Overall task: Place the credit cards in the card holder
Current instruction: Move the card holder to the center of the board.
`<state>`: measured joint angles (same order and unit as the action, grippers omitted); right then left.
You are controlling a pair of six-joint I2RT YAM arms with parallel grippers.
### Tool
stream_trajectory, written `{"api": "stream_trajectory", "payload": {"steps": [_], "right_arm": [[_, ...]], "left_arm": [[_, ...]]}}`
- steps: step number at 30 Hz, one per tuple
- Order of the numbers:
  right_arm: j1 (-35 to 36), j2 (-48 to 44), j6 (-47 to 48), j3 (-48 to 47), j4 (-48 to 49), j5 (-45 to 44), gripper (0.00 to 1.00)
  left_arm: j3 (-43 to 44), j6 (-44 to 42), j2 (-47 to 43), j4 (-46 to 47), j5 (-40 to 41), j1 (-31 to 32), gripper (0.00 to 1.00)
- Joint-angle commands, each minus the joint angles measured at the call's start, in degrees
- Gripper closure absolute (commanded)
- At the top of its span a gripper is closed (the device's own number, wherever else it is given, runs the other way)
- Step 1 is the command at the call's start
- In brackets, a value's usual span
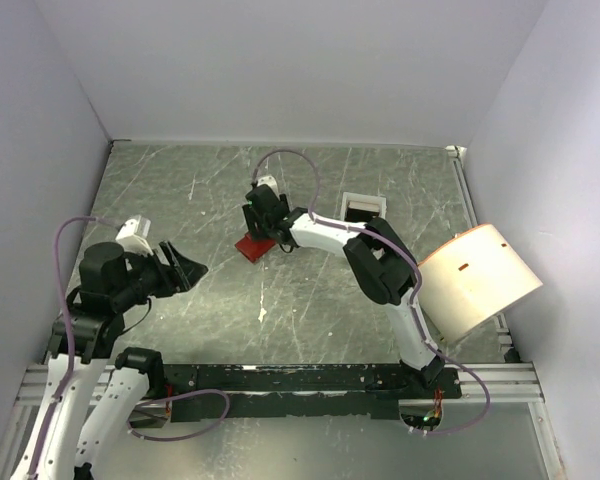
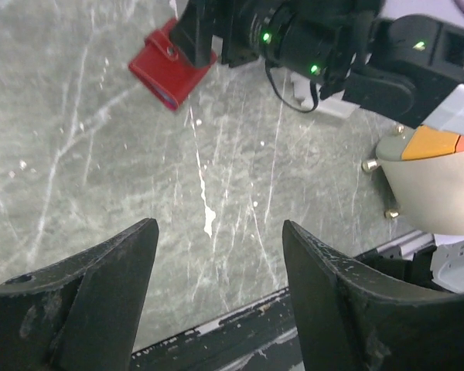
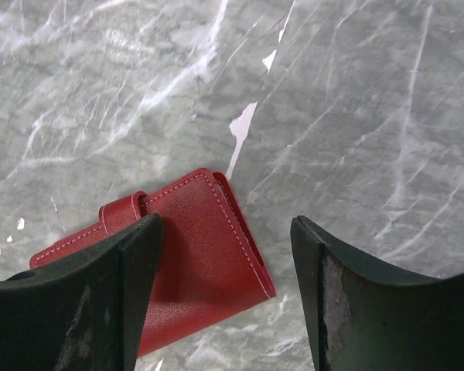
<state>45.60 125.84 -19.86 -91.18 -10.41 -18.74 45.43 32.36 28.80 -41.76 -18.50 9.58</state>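
Note:
The red card holder (image 1: 252,246) lies closed on the marble table, its snap tab folded over. It also shows in the right wrist view (image 3: 193,263) and the left wrist view (image 2: 167,68). My right gripper (image 1: 263,222) hangs open just above it, the left finger over its tab side, and holds nothing. My left gripper (image 1: 183,268) is open and empty, raised at the left, well apart from the holder. No credit cards show in any view.
A small white open-topped box (image 1: 362,208) stands behind the right arm. A round pale lamp-like object with an orange patch (image 1: 477,278) sits at the right. Pale walls close in the table on three sides.

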Motion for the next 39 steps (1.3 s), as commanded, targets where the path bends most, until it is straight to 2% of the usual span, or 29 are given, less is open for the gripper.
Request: {"api": "stream_trajectory", "payload": {"steps": [1,4,10,15,23,27,34,39], "right_arm": [[-0.22,1.0,0.58,2.65,2.02,4.8,0.35],[-0.2,0.74,0.06,3.98,1.59,6.22,0.42],[-0.18,-2.23,-2.55,10.59,1.76,7.55,0.53],[0.09,-6.79,-6.8,17.93,1.43,7.72,0.58],[1.94,-17.44,-17.25,30.75,-2.0,6.7,0.61],[3.5,-23.37,-21.81,38.48,0.31,9.39,0.62],[8.29,-31.97,-33.78,50.72,5.52,15.31,0.63],[13.42,-35.69,-37.55,53.23,4.58,15.2,0.63]], "left_arm": [[-4.51,4.3,1.57,4.38,-5.6,-0.44,0.26],[-6.83,5.83,3.64,6.88,-7.36,-0.44,0.34],[-11.66,9.47,8.39,13.62,-11.49,-0.44,0.41],[-15.69,11.04,11.49,18.97,-13.56,-0.37,0.44],[-21.53,14.66,15.51,27.28,-15.93,1.28,0.48],[-25.28,17.89,16.73,32.97,-15.57,4.01,0.49],[-26.59,18.91,21.04,37.72,-14.9,9.27,0.5],[-28.8,19.86,22.75,40.59,-13.27,12.42,0.51]]}}
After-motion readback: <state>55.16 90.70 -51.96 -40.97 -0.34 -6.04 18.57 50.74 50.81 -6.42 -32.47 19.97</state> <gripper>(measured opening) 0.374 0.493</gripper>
